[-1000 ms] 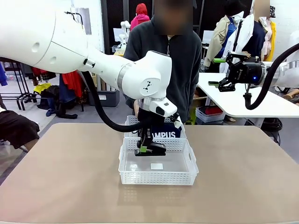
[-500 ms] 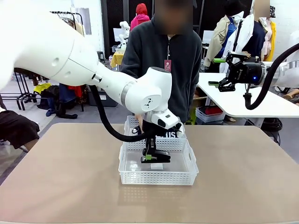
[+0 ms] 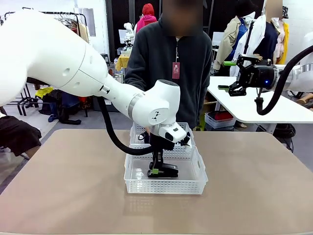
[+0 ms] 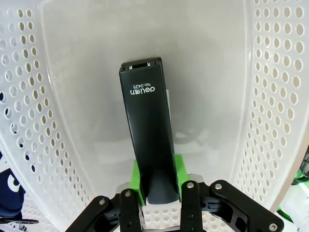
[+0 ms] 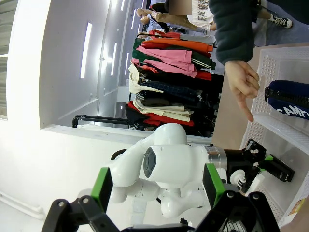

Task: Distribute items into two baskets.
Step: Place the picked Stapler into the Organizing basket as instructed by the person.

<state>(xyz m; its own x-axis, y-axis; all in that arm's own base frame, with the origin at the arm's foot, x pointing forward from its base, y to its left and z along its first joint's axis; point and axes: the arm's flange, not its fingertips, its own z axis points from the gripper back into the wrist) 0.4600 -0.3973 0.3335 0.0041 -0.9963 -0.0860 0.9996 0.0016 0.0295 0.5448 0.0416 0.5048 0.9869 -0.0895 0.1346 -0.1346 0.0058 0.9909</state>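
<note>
The left pincer [image 3: 157, 171] is down inside the near basket [image 3: 165, 186] on the tan tabletop [image 3: 73, 186], and it is squeezed tight on the black stapler [image 3: 164, 171]. In the left wrist view the stapler [image 4: 147, 145] sticks out long and straight from between the two green pads [image 4: 136, 181], and its far end points at the pale floor of the basket [image 4: 270, 96]. White print on top of the stapler reads "deli" and a number. The basket's walls full of little round holes curve up on both sides. The second basket [image 3: 138, 129] sits right behind the first one, close to the person, and the white arm covers most of it. In the right wrist view the navy blue pouch [image 5: 288, 101] with white letters lies in that far basket [image 5: 280, 63], and the person's hand [image 5: 241, 84] points a finger down beside it. The person in a dark grey top [image 3: 168, 63] stands at the far side of the tabletop. The right pincer [image 3: 235, 89] is held high in the air off to the right, well away from the baskets, with its fingers spread wide and nothing between them. In its own view the two green pads [image 5: 102, 186] stand far apart.
</note>
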